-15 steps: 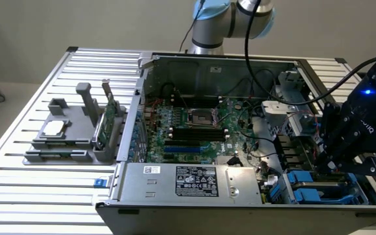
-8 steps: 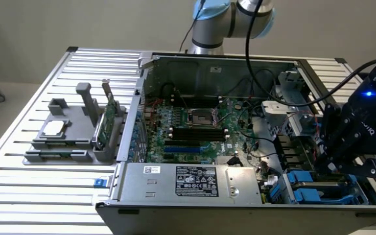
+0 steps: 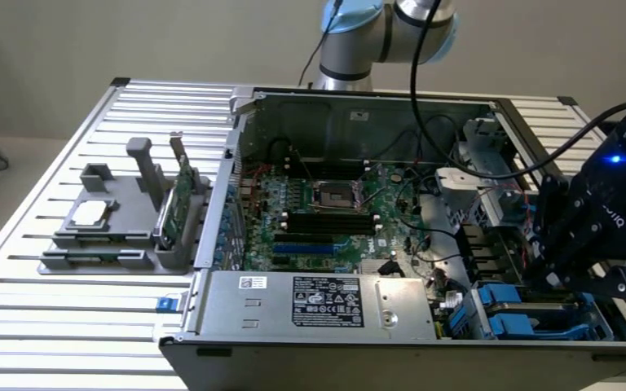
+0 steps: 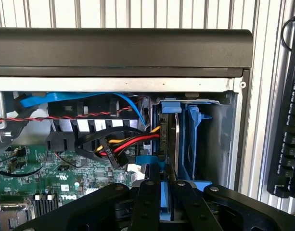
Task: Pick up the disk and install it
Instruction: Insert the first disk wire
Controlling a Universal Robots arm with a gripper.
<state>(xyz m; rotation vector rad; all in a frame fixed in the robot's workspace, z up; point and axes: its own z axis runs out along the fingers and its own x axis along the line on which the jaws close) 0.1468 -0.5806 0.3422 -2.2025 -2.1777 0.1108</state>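
Item: the disk (image 4: pixel 165 144), a drive seen edge-on in its blue carrier rails. Location: lower centre of the wrist view, standing upright in the blue-lined drive bay (image 4: pixel 205 139) at the corner of the open computer case (image 3: pixel 346 98). In the exterior view this bay sits at the lower right of the frame, partly behind the arm.

Holder: the gripper (image 4: pixel 162 192), black, fingers drawn close together and clenched on the disk's near edge, blue rail showing between them. In the exterior view the gripper (image 3: pixel 574 269) hangs low over the bay.

Adjacent: a bundle of red, yellow and black power cables (image 4: pixel 130 143) with its black connector just beside the disk; a blue data cable (image 4: pixel 80 98) looping above; the green motherboard (image 3: pixel 324 212) at frame centre of the exterior view.

Further out: the power supply (image 3: pixel 324 303) along the case's front; a grey parts holder (image 3: pixel 128 220) at left on the slatted aluminium table (image 3: pixel 52 318), bearing a small silver chip (image 3: pixel 88 213) and an upright green card (image 3: pixel 185 183).

Progress, as judged: pick-up done; disk in the bay and gripped, so insertion appears under way or nearly seated. Full seating cannot be confirmed.
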